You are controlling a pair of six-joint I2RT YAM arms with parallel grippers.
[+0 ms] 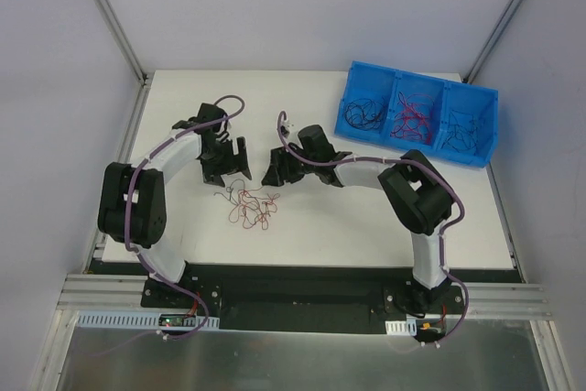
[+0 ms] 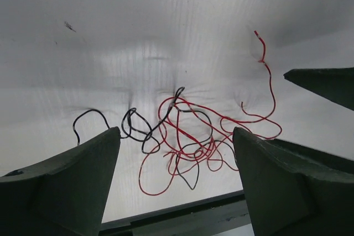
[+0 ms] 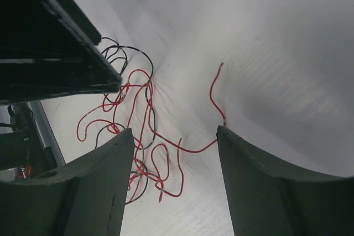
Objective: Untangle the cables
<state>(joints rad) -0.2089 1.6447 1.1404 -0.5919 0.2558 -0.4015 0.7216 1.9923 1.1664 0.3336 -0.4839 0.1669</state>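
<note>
White worktop (image 1: pixel 366 226) between pale grey walls, with a blue bin (image 1: pixel 421 80) at upper right. The tangled red and black cables (image 1: pixel 252 206) lie at frame centre, just below the left pincer (image 1: pixel 229 169) and right pincer (image 1: pixel 275 174). Both pincers are spread wide and hold nothing.
</note>
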